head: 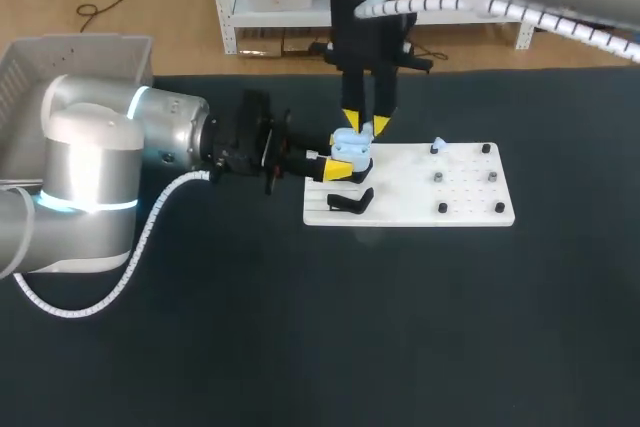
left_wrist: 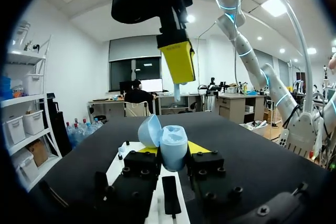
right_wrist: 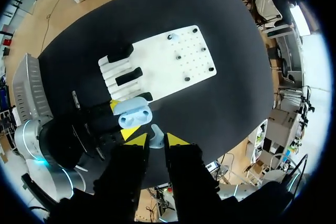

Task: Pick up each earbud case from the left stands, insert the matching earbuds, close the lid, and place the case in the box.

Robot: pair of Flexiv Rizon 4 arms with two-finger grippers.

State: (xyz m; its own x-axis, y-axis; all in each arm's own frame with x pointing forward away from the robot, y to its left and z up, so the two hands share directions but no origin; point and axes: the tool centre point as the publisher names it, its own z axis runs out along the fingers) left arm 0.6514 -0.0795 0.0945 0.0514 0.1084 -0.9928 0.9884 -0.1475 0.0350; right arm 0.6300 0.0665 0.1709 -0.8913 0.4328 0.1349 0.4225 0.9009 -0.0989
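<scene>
**Seat the earbud straight down into the held case**

Head view: the left hand [head: 342,163] is clamped on the open earbud case [head: 351,148], holding it over the white board's [head: 470,187] left end, above a black stand [head: 350,202]. The right hand [head: 365,126] hangs directly over it. The box [head: 60,57] sits well apart to the left, with open table [head: 400,327] between.

Left wrist view: the case stands upright and its lid is tipped back. The earbud [left_wrist: 177,92] hangs above its wells. The descent should probably be slow and vertical, clear of the lid.

Right wrist view: the right hand's fingers, nearly together, pinch the earbud. It should be centred over one well before release.
</scene>
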